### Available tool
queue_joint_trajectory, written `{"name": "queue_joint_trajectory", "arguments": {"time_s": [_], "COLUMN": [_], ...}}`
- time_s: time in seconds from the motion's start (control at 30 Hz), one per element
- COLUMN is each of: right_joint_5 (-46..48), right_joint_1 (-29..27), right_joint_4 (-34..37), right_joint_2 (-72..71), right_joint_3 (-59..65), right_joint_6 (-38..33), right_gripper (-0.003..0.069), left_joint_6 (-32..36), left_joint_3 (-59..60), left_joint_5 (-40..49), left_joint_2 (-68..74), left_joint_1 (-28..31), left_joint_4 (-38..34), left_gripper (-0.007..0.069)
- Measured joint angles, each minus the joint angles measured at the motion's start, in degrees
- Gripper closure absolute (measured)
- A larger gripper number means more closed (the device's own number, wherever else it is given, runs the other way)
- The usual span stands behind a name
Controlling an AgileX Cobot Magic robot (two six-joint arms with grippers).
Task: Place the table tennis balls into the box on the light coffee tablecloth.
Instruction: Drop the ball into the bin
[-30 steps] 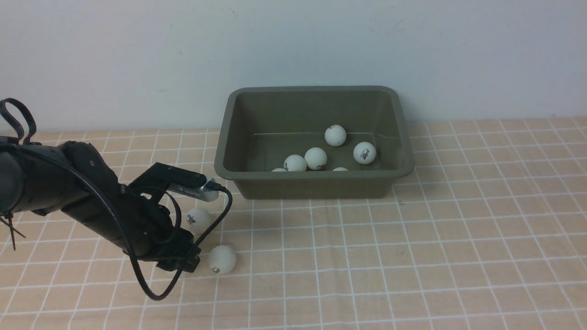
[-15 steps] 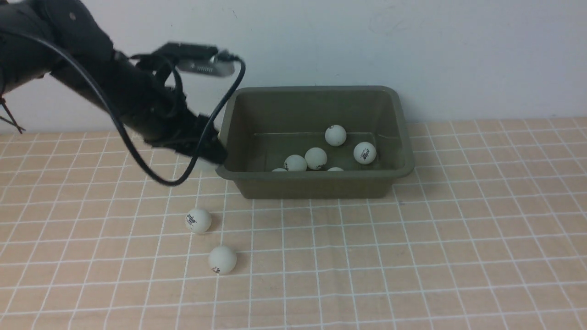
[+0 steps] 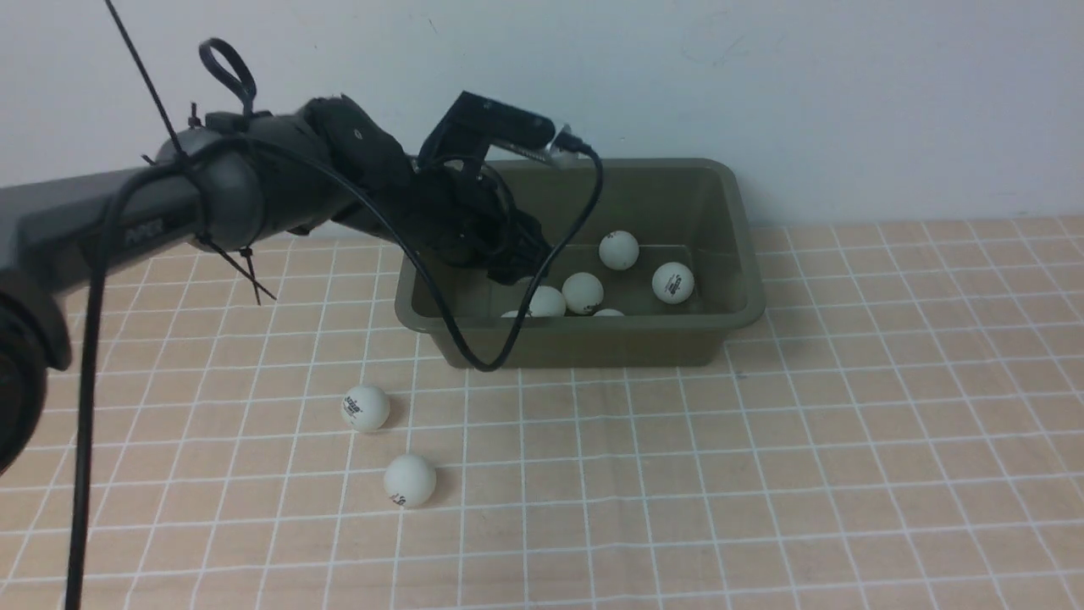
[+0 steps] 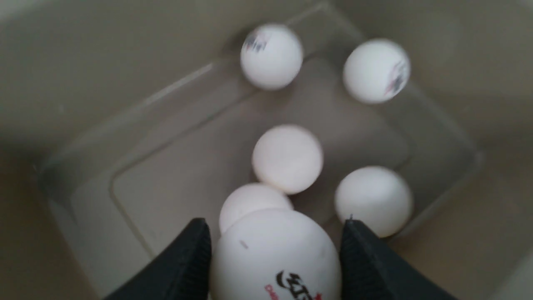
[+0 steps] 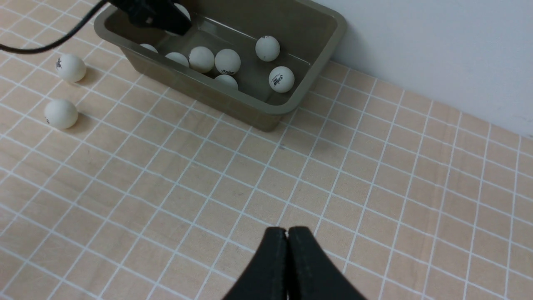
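Note:
The olive-green box stands on the light coffee tablecloth by the back wall. Several white table tennis balls lie on its floor, among them one at the back and one to the right. My left gripper reaches down inside the box's left half. In the left wrist view the left gripper is shut on a logo-printed ball above the balls lying there. Two balls, one and another, rest on the cloth in front of the box's left end. My right gripper is shut and holds nothing.
A plain white wall rises right behind the box. The left arm's black cable loops down over the box's front rim. The right gripper hovers above bare cloth to the right of the box.
My left arm rose from the cloth beside the two loose balls, swung up and right, and now dips into the box with a ball in its jaws. The right gripper stayed shut.

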Motion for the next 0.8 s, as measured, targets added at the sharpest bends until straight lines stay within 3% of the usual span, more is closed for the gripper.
{"name": "queue_joint_trajectory", "arguments": {"time_s": [0.2, 0.33, 0.5, 0.67, 0.8], "right_joint_5": [0.0, 0.0, 0.0, 0.0, -0.1], "right_joint_1": [0.0, 0.0, 0.0, 0.0, 0.0], "right_joint_4": [0.8, 1.3, 1.4, 1.4, 1.4], "right_joint_2": [0.0, 0.0, 0.0, 0.0, 0.0], "right_joint_3": [0.0, 0.0, 0.0, 0.0, 0.0], "right_joint_6": [0.0, 0.0, 0.0, 0.0, 0.0], "right_gripper": [0.0677, 0.0677, 0.0677, 0.0677, 0.0677], "left_joint_6": [0.4, 0.9, 0.9, 0.9, -2.7], "left_joint_3": [0.0, 0.0, -0.9, -1.3, -1.6], "left_joint_5": [-0.4, -1.6, -1.3, 4.7, 14.5], "left_joint_2": [1.8, 1.8, 1.7, -2.4, -9.1], "left_joint_1": [0.0, 0.0, 0.0, 0.3, 1.8], "left_joint_4": [0.0, -0.1, -0.1, 1.2, 5.8], "left_gripper": [0.0288, 0.0220, 0.0199, 0.0199, 0.0199]}}
